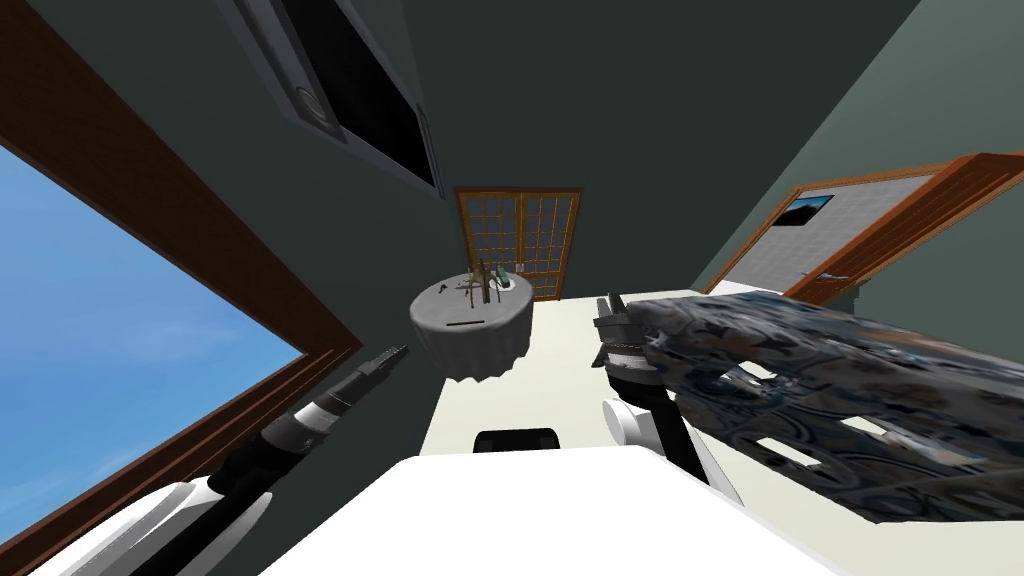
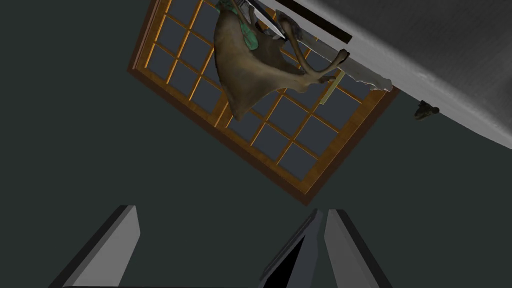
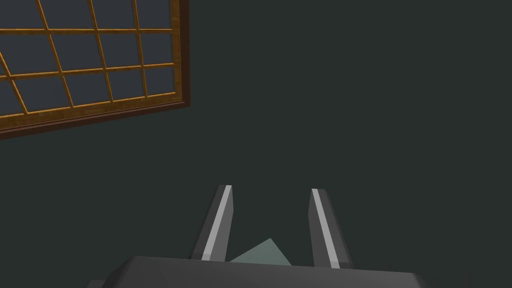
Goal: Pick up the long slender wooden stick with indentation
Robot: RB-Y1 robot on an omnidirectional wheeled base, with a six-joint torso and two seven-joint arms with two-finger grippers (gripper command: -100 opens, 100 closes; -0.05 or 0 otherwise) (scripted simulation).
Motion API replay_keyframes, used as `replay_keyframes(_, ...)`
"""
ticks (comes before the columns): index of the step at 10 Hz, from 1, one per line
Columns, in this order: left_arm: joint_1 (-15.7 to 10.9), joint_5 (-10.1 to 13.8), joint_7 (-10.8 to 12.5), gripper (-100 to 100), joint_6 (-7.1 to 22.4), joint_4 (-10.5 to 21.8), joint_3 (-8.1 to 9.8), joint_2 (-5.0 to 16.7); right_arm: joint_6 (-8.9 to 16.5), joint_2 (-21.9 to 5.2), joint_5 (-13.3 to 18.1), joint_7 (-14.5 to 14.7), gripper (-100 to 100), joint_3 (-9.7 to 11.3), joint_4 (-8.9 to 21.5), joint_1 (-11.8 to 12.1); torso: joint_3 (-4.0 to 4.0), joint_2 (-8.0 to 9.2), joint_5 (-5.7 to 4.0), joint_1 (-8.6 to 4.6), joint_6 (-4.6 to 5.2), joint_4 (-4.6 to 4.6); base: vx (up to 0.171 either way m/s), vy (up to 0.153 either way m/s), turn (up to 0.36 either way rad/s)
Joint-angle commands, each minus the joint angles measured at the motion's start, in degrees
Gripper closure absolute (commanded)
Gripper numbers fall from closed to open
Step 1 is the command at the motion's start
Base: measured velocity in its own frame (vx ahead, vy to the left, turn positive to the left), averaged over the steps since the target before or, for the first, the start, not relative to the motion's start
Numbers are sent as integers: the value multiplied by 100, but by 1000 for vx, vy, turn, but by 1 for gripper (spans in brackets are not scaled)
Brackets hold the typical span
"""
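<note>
— What did the head view give you?

— The round table (image 1: 470, 352) under its grey cloth stood at the far end of the floor; the dark slender stick (image 1: 465, 323), my best candidate for the task, lay flat on the near part of its top; I could not make out any indentation. An antler-like brown piece (image 1: 484, 282) stood just beyond it. The left gripper (image 1: 393, 354) and right gripper (image 1: 608, 310) both hung well apart from the table; a patterned bedcover (image 1: 850, 390) lay close along the right arm.

— And the left wrist view?

— The left gripper (image 2: 215, 250) had its fingers wide apart with nothing between them; far ahead were the table's edge, the stick (image 2: 312, 22) on the cloth and the antler piece (image 2: 255, 70) near it.

— The right wrist view?

— The right gripper (image 3: 270, 225) had its fingers apart and empty.

— So where was the danger?

— I judged three risks: a reach from that far would fall short, so the base had to close in first; the stick lay thin and flat, so blades coming down askew could push it along the cloth or pinch a fold of the cloth; and a careless approach could knock the antler piece over, it stood so near. The right arm could also catch on the bedcover.
</note>
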Motion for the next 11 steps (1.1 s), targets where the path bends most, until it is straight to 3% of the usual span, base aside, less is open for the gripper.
replay_keyframes(1,107,-131,97,-100,-47,27,117,286,0,0,0,0,0,0,0,0,0,0,0,0,0,0,-7,-12,-15)
replay_keyframes(2,107,-131,97,-100,-47,27,117,374,0,0,0,0,0,0,0,0,0,0,-1,-1,0,0,-2,-5,2)
replay_keyframes(3,266,-388,245,-100,-158,161,310,592,0,0,0,0,0,0,0,0,-1,-1,0,0,0,0,-1,-10,-45)
replay_keyframes(4,266,-388,245,-100,-158,161,310,782,0,0,0,0,0,0,0,0,-1,-2,0,0,0,0,-3,-7,-17)
replay_keyframes(5,427,-635,394,-100,-271,300,503,951,0,0,0,0,0,0,0,0,-1,-2,0,0,0,0,-2,-11,-37)
replay_keyframes(7,427,-643,394,-100,-271,300,503,1237,0,0,0,0,0,0,0,0,-1,-2,0,-1,0,0,-1,-5,-11)
replay_keyframes(8,590,-894,544,-100,-387,442,693,1434,0,0,0,0,0,0,0,0,-1,-3,0,0,0,0,-2,-8,-51)
replay_keyframes(10,590,-894,544,-100,-387,442,693,1685,0,0,0,0,0,0,0,0,-2,-3,0,0,0,0,-1,-3,-12)
replay_keyframes(11,755,-1139,692,-100,-506,586,880,1911,0,0,0,0,0,0,0,0,-2,-4,1,1,0,0,2,-10,-45)
